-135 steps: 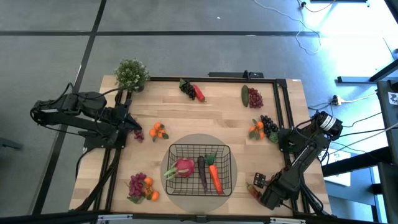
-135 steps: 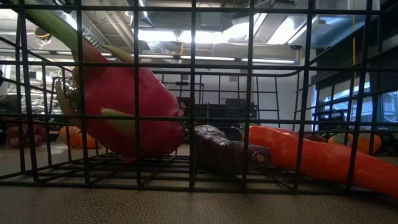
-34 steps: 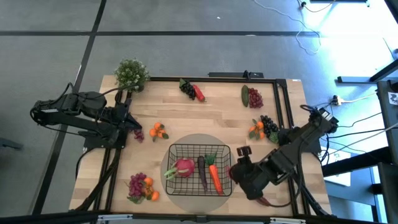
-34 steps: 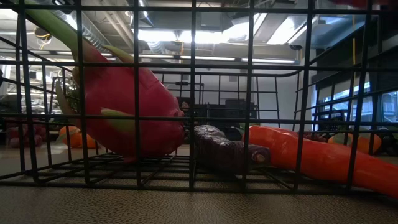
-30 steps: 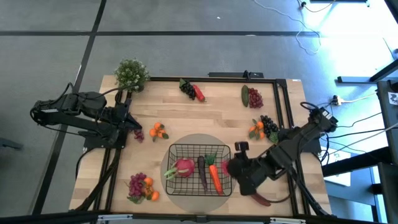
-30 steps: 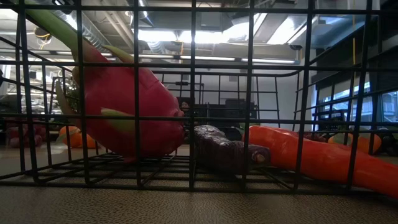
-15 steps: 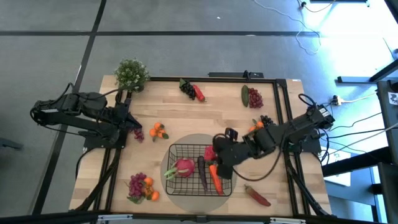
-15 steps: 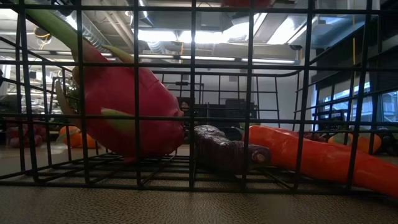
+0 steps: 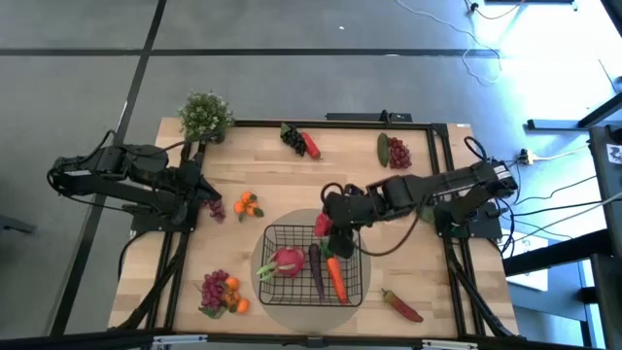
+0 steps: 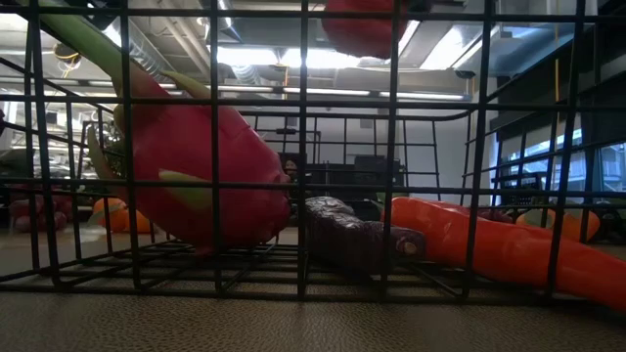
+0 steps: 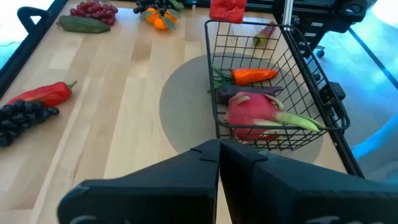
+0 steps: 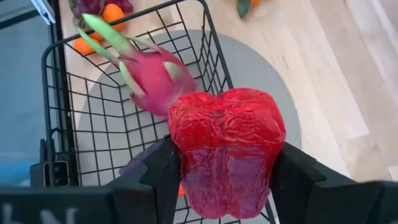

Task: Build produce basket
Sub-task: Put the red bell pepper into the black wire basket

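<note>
Wooden tabletop: we see the right gripper (image 12: 227,177) clamping a red pepper (image 12: 227,149) above the basket (image 9: 352,255) rim, poised for dropping; left gripper (image 11: 219,149) waits apart, fingers together.

Overhead, tabletop and wrist cameras all share the basket (image 9: 311,262).

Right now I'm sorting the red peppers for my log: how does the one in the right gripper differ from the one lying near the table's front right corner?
The held pepper is a blocky bell shape; the lying pepper is long and slim. The held pepper hangs in the right gripper above the basket; the lying pepper rests on the table, outside the basket, untouched. Both are red.
</note>
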`<state>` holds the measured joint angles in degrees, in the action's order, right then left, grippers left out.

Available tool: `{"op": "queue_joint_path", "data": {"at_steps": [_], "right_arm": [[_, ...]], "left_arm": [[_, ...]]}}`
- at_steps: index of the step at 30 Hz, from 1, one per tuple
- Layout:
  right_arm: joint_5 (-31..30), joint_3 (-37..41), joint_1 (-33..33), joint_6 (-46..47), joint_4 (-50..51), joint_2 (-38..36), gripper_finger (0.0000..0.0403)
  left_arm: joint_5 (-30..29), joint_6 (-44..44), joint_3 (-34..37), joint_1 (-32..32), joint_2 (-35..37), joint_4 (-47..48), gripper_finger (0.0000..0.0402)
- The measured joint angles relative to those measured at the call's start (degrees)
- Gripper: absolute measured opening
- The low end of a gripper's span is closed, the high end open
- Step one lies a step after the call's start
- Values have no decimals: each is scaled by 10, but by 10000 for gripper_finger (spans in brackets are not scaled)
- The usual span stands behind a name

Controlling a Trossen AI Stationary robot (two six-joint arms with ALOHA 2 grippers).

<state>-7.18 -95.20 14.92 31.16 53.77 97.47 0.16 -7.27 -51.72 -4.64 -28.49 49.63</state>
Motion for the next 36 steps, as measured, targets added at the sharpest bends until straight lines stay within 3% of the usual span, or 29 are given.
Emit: {"op": "queue_joint_path", "data": {"at_steps": [6,17,22,28,36], "right_arm": [[14,0,4,4,-4,9,175],[10,0,52,209,-18,80,175],[8,0,74,216,-10,103,175],[-37,0,87,219,24,131,175],[-39,0,86,222,44,164,175]], "left_arm": [[0,0,0,0,0,13,0],[2,44,0,0,0,28,0],[2,62,0,0,0,36,0],[2,61,0,0,0,38,0],[2,60,0,0,0,37,0]]}}
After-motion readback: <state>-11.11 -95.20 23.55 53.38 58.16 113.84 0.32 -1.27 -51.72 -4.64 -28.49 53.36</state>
